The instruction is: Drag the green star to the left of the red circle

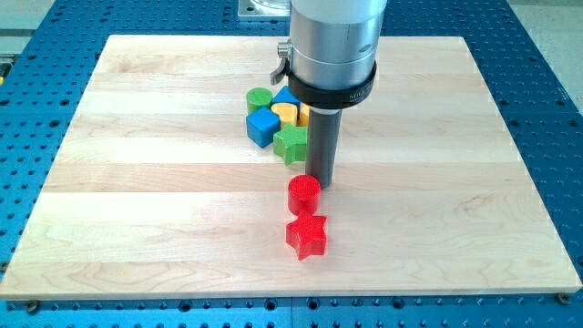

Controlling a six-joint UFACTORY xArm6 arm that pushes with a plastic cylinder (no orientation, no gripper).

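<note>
The green star [291, 144] lies near the board's middle, at the lower edge of a cluster of blocks. The red circle [303, 194] sits just below it and slightly to the view's right. My tip [320, 181] is at the end of the dark rod, right beside the green star's right side and touching or nearly touching the red circle's upper right edge. A red star [307, 236] lies just below the red circle.
The cluster above the green star holds a blue cube [262, 127], a green circle [260, 98], a yellow block [287, 113] and a blue block [286, 95] partly hidden by the arm. The wooden board [137, 182] rests on a blue perforated table.
</note>
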